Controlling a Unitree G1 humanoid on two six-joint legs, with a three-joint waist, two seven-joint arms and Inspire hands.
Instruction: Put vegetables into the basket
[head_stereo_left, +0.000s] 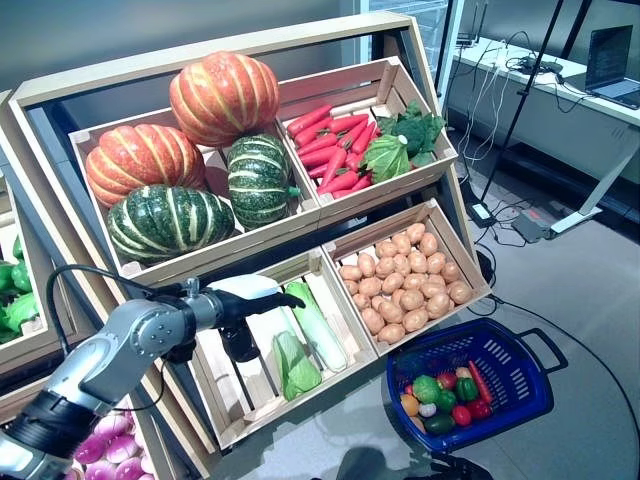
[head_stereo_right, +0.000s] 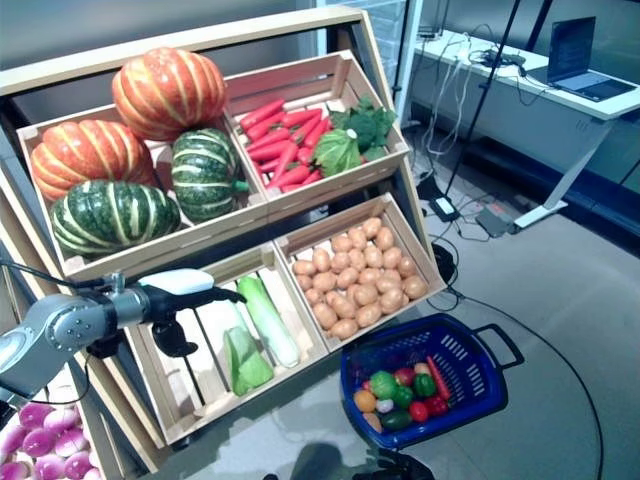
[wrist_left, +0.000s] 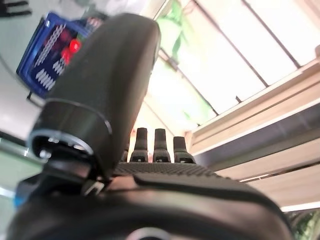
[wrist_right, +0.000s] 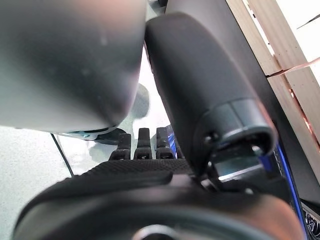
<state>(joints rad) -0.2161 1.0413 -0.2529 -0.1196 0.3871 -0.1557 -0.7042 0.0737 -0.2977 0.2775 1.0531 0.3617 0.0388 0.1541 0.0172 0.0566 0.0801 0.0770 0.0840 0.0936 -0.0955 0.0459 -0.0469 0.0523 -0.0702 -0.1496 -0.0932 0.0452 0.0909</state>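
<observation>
A blue basket stands on the floor at the lower right, with several small vegetables in it. In the lower left crate lie a long pale cabbage and a leafy green one. My left hand hovers over that crate's near-left part, fingers straight and thumb spread, open and holding nothing; its fingers point at the crate slats. My right hand appears at the bottom edge of both eye views, fingers straight and pointing at the floor, empty.
The sloped stand also holds a crate of pumpkins, one of carrots with broccoli, and one of potatoes. Purple onions lie at the lower left. A desk with a laptop stands at the back right.
</observation>
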